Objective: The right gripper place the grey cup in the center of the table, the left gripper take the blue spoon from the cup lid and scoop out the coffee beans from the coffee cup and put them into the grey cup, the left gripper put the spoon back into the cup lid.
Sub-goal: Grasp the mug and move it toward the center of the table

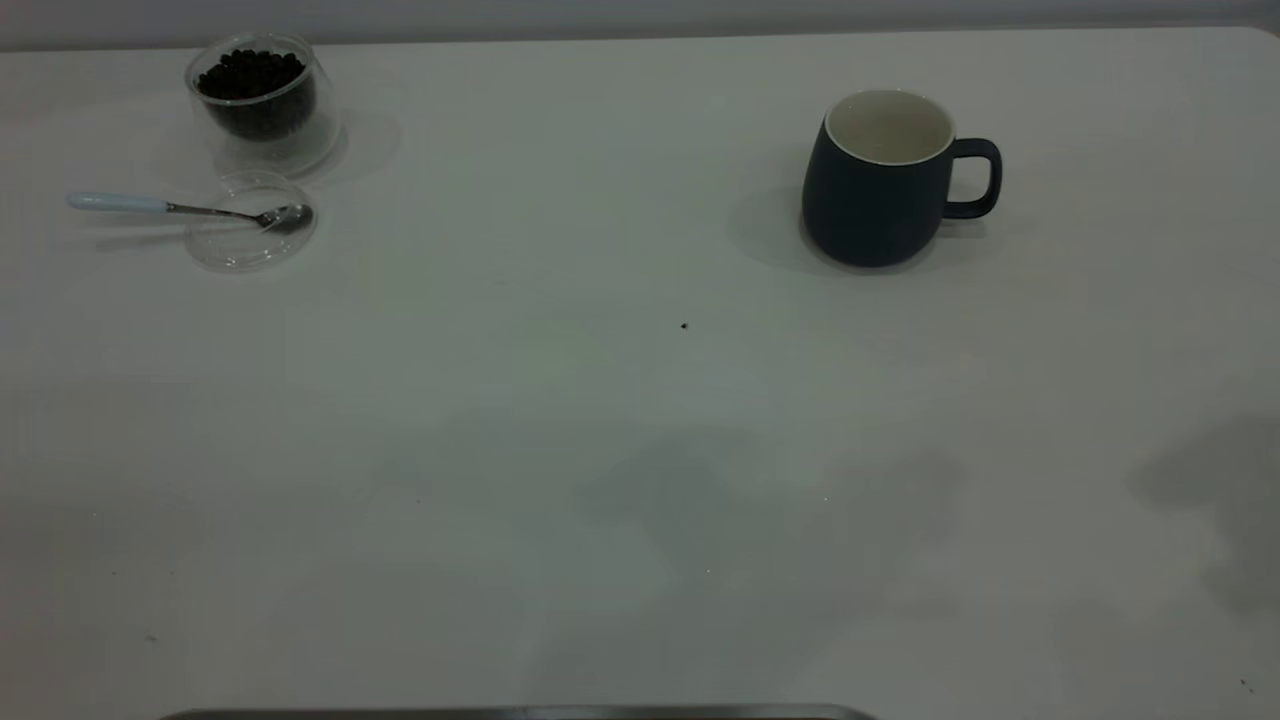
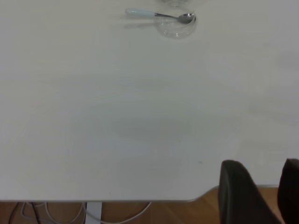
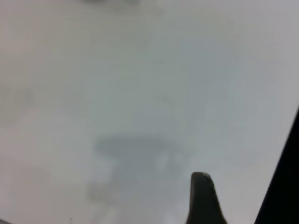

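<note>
The grey cup (image 1: 870, 200) stands upright at the back right of the table (image 1: 640, 450), handle to the right, cream inside empty. The coffee cup (image 1: 262, 100), holding coffee beans (image 1: 250, 75), stands at the back left. Just in front of it lies the clear cup lid (image 1: 250, 235) with the blue spoon (image 1: 170, 207) across it, bowl in the lid, handle pointing left. The left wrist view shows the spoon (image 2: 159, 15) and lid (image 2: 175, 27) far off. My left gripper (image 2: 261, 163) is open and empty over the table's near edge. My right gripper (image 3: 243, 186) is open and empty above bare tabletop. Neither gripper shows in the exterior view.
A tiny dark speck (image 1: 684, 325) lies near the table's middle. The arms' shadows fall on the front of the table. In the left wrist view the table's edge (image 2: 140, 200) shows, with wooden floor and cables below it.
</note>
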